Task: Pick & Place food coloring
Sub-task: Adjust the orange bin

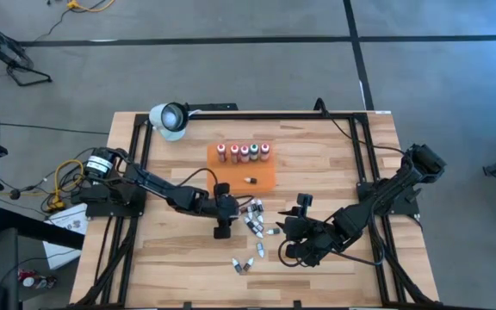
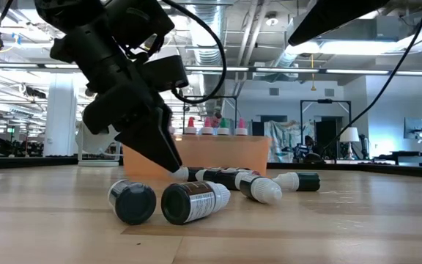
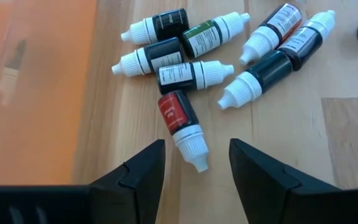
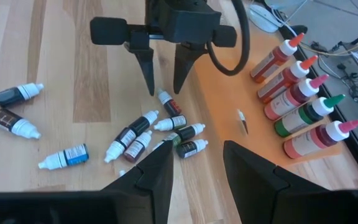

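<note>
Just in front of the flat orange tray [image 1: 261, 176], the left gripper [image 3: 196, 177] hangs with fingers spread astride a small red-labelled, white-capped vial [image 3: 182, 124], its long axis running along the gap.

Grey floor [image 1: 437, 77] crossed by dark lines; bright ceiling lights [image 2: 357, 48]; exposed ductwork [image 2: 247, 29] overhead.

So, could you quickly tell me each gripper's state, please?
Left gripper: open, empty, above a red-labelled vial.
Right gripper: open, empty.
</note>
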You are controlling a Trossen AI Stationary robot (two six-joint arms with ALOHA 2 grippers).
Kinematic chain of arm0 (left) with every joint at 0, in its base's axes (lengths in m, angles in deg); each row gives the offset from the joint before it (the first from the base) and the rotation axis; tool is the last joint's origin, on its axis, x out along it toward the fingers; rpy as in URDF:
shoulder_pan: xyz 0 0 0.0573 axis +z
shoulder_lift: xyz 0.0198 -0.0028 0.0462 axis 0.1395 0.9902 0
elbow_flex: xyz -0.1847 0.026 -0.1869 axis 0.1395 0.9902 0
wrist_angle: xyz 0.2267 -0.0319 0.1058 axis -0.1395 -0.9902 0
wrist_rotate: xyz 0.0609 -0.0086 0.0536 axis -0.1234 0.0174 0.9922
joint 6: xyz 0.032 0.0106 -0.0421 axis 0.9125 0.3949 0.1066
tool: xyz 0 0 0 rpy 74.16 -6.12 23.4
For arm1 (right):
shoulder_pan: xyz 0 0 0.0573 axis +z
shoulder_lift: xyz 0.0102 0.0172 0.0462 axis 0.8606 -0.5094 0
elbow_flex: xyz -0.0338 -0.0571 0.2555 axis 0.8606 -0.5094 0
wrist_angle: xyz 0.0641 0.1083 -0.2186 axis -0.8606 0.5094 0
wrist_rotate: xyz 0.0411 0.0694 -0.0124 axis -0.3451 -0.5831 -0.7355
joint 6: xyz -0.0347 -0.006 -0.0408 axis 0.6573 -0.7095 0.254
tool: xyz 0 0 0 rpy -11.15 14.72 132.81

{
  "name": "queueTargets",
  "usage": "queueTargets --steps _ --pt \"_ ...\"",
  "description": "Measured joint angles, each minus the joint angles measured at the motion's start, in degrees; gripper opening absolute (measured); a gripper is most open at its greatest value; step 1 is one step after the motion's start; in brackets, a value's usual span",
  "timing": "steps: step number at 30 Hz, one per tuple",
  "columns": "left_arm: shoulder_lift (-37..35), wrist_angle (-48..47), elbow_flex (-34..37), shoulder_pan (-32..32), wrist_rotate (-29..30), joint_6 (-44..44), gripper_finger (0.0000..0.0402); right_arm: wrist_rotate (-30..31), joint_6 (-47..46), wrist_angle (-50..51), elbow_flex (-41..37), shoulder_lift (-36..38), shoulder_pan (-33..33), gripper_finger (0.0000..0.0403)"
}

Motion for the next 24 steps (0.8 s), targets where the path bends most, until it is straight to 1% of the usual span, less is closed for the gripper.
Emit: queueTargets --steps 10,16,24 --pt "0.1 -0.2 0.1 -0.4 3.8 0.8 0.0173 0.0 0.2 0.0 0.0 0.0 0.0 0.0133" --pt "0.1 -5.9 0.1 0.0 10.2 5.1 0.0173 0.0 0.2 0.0 0.0 0.0 0.0 0.0133" --pt "0.1 -6.6 0.1 3.0 11.9 8.5 0.0173 0.0 0.3 0.0 0.0 0.0 -0.9 0.0134"
